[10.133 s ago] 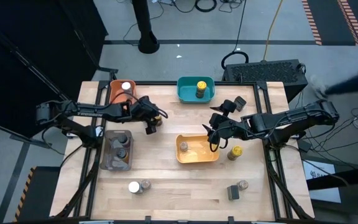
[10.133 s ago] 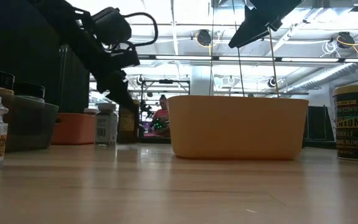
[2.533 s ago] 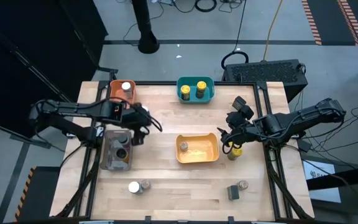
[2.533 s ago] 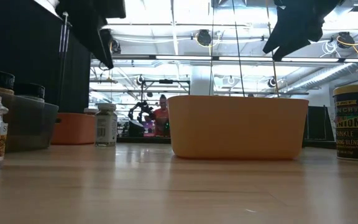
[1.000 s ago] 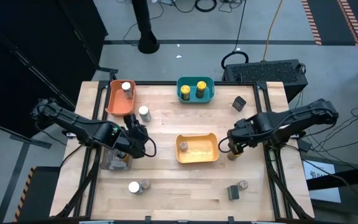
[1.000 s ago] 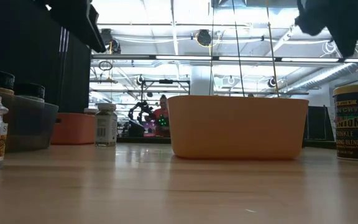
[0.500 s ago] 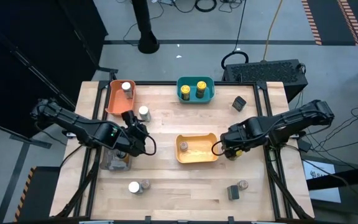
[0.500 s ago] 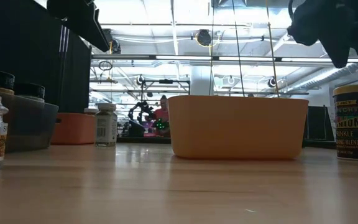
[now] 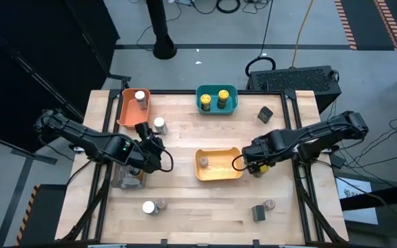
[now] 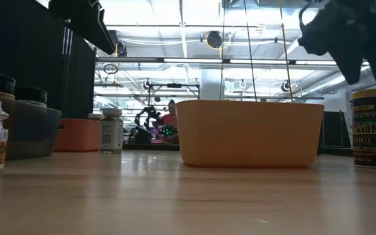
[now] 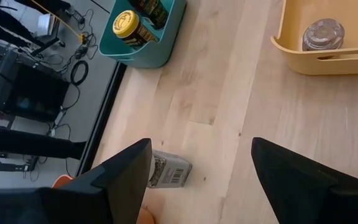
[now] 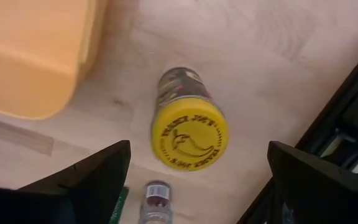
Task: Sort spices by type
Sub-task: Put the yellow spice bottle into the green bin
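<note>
- Since 0.5 s ago: right tool (image 9: 256,167) has slid a touch further toward the yellow bin (image 9: 218,164); left arm unchanged.
- Right tool: fingers spread wide, holding nothing, hovering over the yellow-lid jar (image 12: 189,127).
- Jar stands upright on the table (image 9: 185,207), just beside the bin's 3 o'clock wall, not touching it.
- Left tool (image 11: 197,180): only part open, empty, waiting over the grey bin (image 9: 124,180) at the table's 9 o'clock side.
- Probable step: grasp this jar, move it to the teal bin (image 9: 207,103) at 12 o'clock w/ the other yellow lids.
- To do well: centre fingers on the jar, descend straight, grip body below the lid, keep clear of the bin wall, lift fully before travel.
</note>
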Action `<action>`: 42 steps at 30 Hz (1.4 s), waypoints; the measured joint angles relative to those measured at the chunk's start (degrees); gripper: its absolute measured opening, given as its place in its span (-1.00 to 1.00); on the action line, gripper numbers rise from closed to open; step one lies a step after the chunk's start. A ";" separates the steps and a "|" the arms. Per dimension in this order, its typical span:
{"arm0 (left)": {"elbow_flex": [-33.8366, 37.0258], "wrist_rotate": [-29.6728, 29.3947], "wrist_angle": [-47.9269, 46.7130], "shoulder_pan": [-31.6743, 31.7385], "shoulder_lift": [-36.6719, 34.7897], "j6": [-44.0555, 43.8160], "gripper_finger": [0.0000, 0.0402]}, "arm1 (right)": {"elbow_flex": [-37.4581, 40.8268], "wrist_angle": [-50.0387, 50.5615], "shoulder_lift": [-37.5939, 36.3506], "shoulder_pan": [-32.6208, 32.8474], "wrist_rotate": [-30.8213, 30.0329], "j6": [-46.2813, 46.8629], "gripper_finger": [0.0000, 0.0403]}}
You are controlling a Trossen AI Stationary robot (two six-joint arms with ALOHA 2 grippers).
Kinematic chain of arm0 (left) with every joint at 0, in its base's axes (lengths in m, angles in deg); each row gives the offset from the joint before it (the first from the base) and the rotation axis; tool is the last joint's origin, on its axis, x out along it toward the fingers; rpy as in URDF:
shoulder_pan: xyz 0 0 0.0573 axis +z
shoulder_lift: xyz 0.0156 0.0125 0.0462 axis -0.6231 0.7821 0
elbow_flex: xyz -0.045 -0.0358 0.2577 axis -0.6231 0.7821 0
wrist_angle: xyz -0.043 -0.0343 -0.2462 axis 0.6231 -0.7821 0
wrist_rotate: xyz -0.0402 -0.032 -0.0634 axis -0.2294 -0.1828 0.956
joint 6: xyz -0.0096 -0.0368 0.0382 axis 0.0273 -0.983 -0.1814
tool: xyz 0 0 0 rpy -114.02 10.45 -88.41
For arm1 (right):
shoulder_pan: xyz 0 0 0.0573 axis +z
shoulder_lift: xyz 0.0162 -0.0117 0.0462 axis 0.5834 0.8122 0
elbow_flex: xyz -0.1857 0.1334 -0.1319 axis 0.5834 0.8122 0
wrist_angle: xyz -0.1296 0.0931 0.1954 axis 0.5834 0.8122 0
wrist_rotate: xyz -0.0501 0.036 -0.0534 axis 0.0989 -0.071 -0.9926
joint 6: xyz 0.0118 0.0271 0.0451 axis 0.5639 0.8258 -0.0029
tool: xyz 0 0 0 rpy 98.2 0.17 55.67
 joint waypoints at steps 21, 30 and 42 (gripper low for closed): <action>0.00 0.02 0.51 0.01 0.00 0.10 0.41 | 10.74 -14.51 -0.26 -0.11 1.79 0.29 0.65; 0.00 0.02 0.48 0.00 0.00 0.14 0.41 | 10.71 -12.60 -0.31 -0.11 1.79 0.47 0.02; 0.00 -0.02 5.37 0.02 0.02 4.43 0.41 | -3.43 13.03 -1.10 -0.73 -5.39 -2.20 -0.02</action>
